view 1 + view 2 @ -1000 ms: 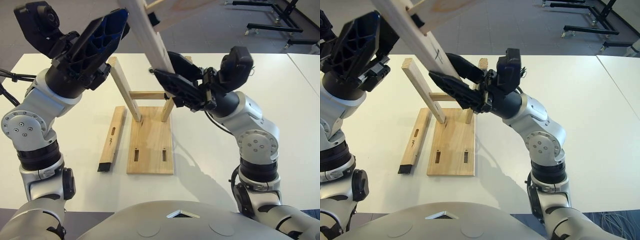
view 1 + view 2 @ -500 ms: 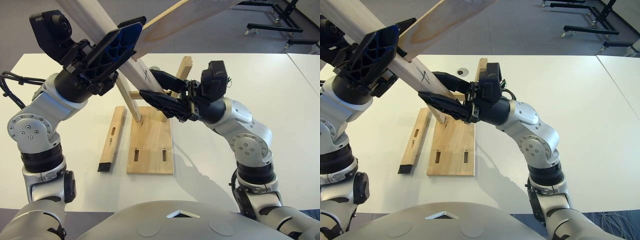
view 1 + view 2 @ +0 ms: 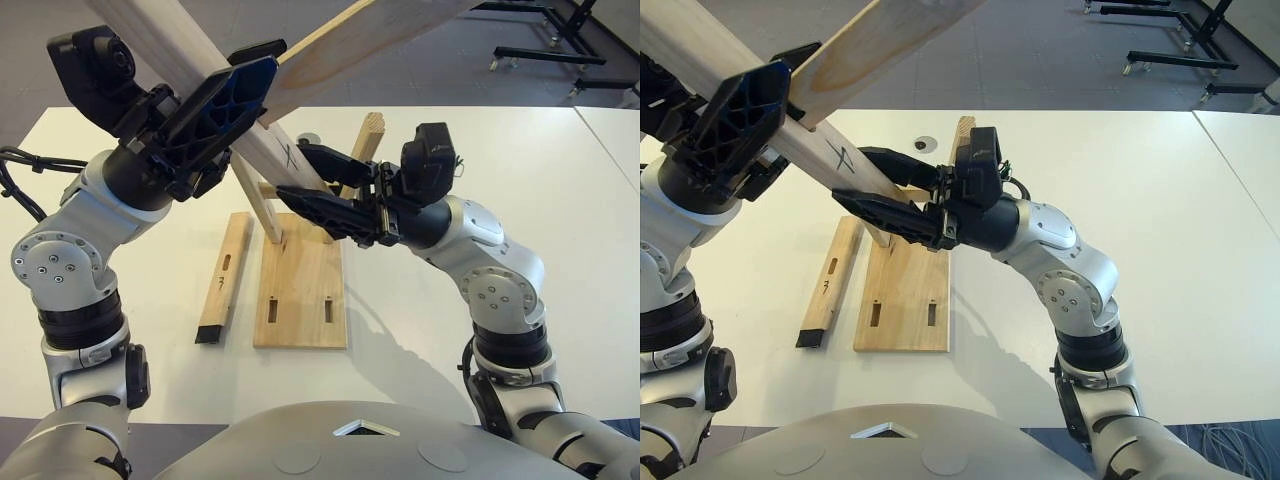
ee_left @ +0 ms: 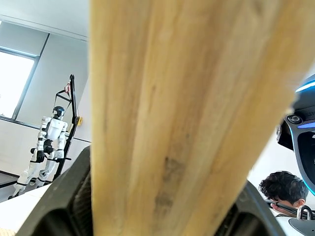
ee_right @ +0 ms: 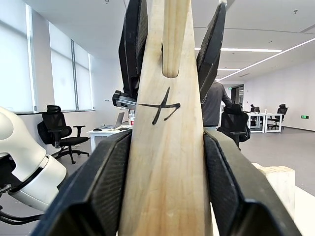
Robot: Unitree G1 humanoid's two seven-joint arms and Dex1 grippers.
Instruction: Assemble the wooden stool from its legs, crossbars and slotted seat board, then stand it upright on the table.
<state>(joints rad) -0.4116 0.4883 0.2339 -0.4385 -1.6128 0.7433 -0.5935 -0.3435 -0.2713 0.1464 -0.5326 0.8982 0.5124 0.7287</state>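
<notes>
Since a second ago, the right gripper [image 3: 292, 172] has dropped toward frame centre, and the leg [image 3: 270, 152] it clamps slants flatter. I see the left gripper [image 3: 240, 115] closed on the same leg at upper left: pale wood with a black X drawn on it. Below, the slotted seat board [image 3: 300, 290] lies flat on the table [image 3: 560, 200], centre frame.

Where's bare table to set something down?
The right side of the table, past the right arm, is bare; so is the near strip in front of the seat board. The middle is crowded: board, loose leg beside it, upright frame.
</notes>
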